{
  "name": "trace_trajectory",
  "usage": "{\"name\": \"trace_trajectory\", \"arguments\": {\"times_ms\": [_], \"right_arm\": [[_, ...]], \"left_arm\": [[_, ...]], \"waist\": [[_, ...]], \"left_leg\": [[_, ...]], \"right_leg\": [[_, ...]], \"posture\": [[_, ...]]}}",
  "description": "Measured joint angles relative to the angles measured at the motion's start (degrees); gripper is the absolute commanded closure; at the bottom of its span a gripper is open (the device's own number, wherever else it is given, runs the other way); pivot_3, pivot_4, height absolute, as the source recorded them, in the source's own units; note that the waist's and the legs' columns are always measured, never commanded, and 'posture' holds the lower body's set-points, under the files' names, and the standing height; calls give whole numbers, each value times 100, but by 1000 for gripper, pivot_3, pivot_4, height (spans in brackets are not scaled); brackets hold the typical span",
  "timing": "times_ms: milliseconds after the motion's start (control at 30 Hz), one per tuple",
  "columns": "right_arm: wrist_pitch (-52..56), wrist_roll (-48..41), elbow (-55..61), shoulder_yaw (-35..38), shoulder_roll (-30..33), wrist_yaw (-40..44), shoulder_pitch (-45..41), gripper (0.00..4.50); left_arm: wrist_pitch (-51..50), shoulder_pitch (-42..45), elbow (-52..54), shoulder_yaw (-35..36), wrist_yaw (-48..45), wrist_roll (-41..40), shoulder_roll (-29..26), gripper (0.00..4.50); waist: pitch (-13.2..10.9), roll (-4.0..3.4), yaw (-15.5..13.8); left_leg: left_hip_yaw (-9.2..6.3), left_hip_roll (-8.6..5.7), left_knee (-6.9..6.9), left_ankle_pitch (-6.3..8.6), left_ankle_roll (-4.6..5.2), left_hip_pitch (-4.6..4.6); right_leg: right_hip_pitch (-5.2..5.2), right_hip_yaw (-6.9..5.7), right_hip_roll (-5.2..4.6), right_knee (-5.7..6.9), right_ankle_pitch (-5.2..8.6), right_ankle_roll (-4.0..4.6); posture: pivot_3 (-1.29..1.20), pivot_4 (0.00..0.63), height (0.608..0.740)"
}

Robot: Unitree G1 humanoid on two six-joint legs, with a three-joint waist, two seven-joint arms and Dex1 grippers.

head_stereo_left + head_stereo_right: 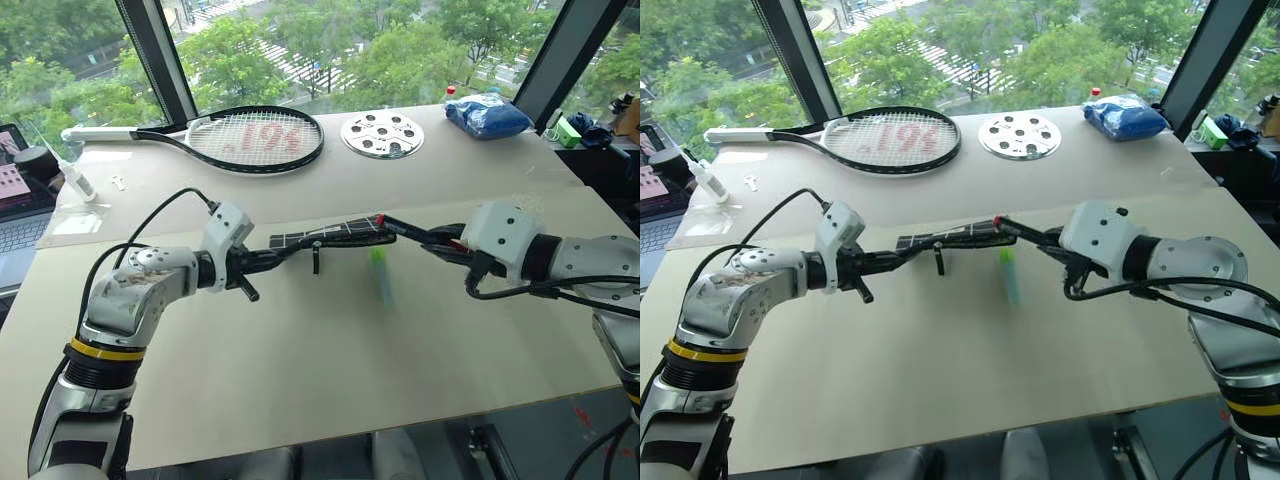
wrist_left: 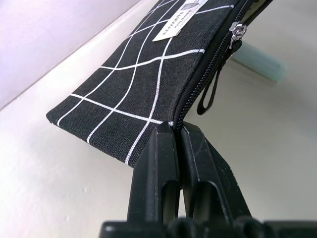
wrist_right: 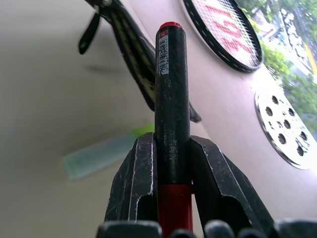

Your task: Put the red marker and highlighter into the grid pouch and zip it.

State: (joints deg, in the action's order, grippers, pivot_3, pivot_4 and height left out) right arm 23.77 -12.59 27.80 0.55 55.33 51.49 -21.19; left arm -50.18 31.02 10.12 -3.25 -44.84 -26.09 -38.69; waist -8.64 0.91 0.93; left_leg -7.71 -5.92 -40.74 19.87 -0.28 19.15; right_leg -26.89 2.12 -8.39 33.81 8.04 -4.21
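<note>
One flat woven grid pouch [image 2: 133, 94], black with white lines, hangs above the table, its corner pinched by the left gripper [image 2: 177, 130]. At its 3 o'clock end, the right gripper [image 3: 171, 148] clamps one smooth cylindrical red marker [image 3: 171, 99]. One translucent highlighter [image 1: 380, 275] lies on the matte table [image 1: 300, 380] at 5 o'clock.

The tennis racket [image 1: 255, 138] bore large red digits on its strings, apparently "361"; the grid pouch [image 2: 143, 94] label's print stayed illegible.
</note>
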Motion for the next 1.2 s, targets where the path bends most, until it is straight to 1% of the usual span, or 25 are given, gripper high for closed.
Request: {"name": "trace_trajectory", "arguments": {"times_ms": [267, 433, 733, 900, 1100, 1200], "right_arm": [[-352, 859, 15, -701, 92, 79, -98, 3919], [-493, 1441, -270, -1064, -25, -5, -359, 3919], [-503, 1729, -426, -1135, -156, -17, -420, 3919], [-487, 2033, -572, -1216, -215, -27, -444, 3919], [-481, 2513, -737, -1604, -333, -29, -546, 3919], [-481, 2877, -943, -1888, -536, -66, -753, 3919]], "left_arm": [[0, -48, 22, -7, -30, 26, -44, 4500], [2, -62, 33, -66, -34, 54, -36, 4500], [18, -161, 34, -173, -34, 146, -28, 4500], [52, -173, 37, -228, -34, 170, -11, 4500], [125, -171, 36, -262, -34, 244, 19, 4500], [124, -166, 34, -269, -34, 255, 36, 4500]], "waist": [[-2, 3, -18], [-2, 3, -16], [-2, 3, -17], [-2, 3, -17], [-2, 3, -10], [-2, 3, 0]], "left_leg": [[0, -1, -1, 0, 0, 1], [1, -1, -1, 0, 0, 0], [1, -1, -1, 0, 0, 2], [1, -1, -1, 0, 0, 2], [2, -1, -2, 0, 0, 2], [3, -1, -2, 0, 0, 1]], "right_leg": [[-1, 0, 0, 1, 0, 0], [-1, 0, 0, 2, 0, 0], [-3, 0, 0, 0, 0, 0], [-3, 0, 0, 1, 0, 0], [-3, 1, 0, 1, 0, 0], [-3, 2, 0, 2, 0, 0]], "posture": [[0, 150, 740], [0, 150, 740], [0, 150, 740], [0, 150, 740], [0, 150, 740], [0, 150, 740]]}}
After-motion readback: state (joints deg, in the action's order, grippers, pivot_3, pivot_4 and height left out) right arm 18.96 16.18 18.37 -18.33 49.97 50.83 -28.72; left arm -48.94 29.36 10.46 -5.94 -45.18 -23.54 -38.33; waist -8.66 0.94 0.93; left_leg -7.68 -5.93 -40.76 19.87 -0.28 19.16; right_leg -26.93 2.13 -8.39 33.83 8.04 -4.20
